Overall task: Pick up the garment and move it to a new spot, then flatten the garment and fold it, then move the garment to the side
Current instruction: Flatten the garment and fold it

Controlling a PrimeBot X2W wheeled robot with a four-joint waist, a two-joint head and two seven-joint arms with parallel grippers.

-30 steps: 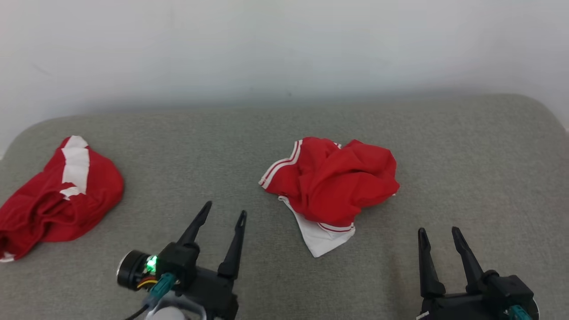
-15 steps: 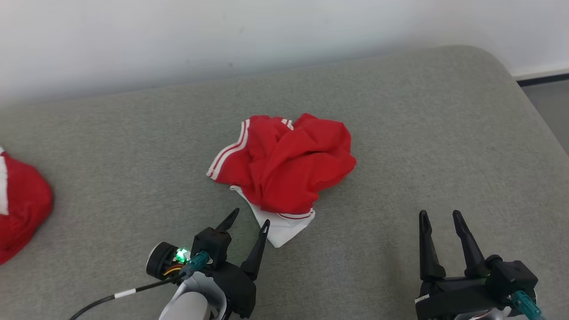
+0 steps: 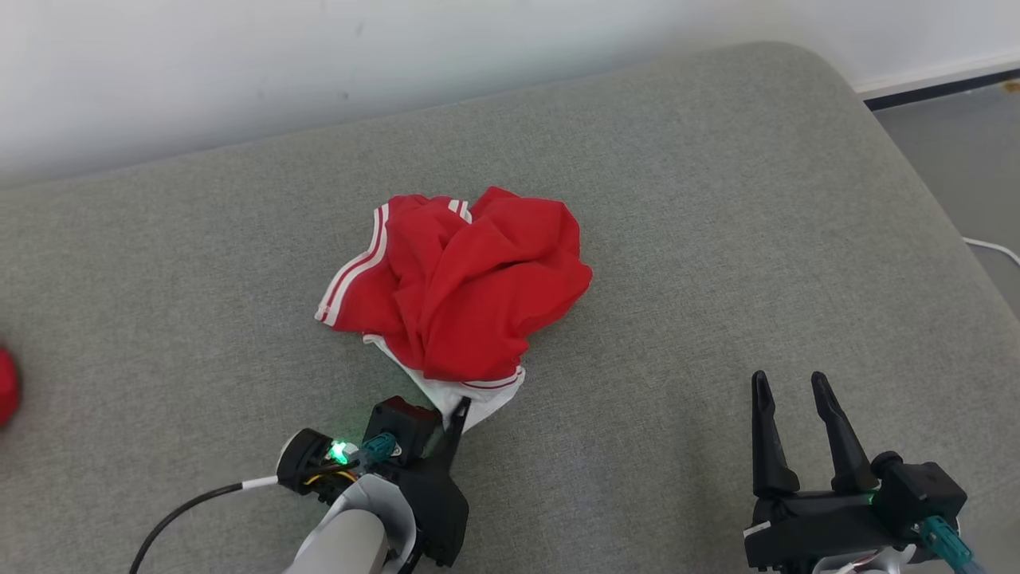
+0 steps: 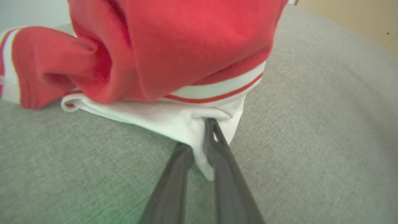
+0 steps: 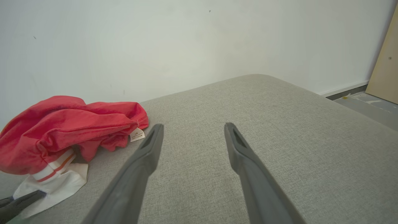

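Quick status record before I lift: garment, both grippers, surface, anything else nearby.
garment: red with white trim, crumpled
surface: grey table top, garment lying on it
left gripper: shut on garment's white near corner
right gripper: open, holding nothing, apart from garment
other: red cloth at head view's left edge

The matte black, long-fingered left gripper [image 3: 446,408], at seven o'clock in the head view, is joined to a pale grey rounded forearm [image 3: 351,542], with a green light [image 3: 339,452], a teal plug [image 3: 381,446] and a white-banded black cable [image 3: 191,506] at its nine o'clock. The black right gripper [image 3: 789,376], at five o'clock, is fitted with another teal plug and a small white mark [image 3: 757,528].
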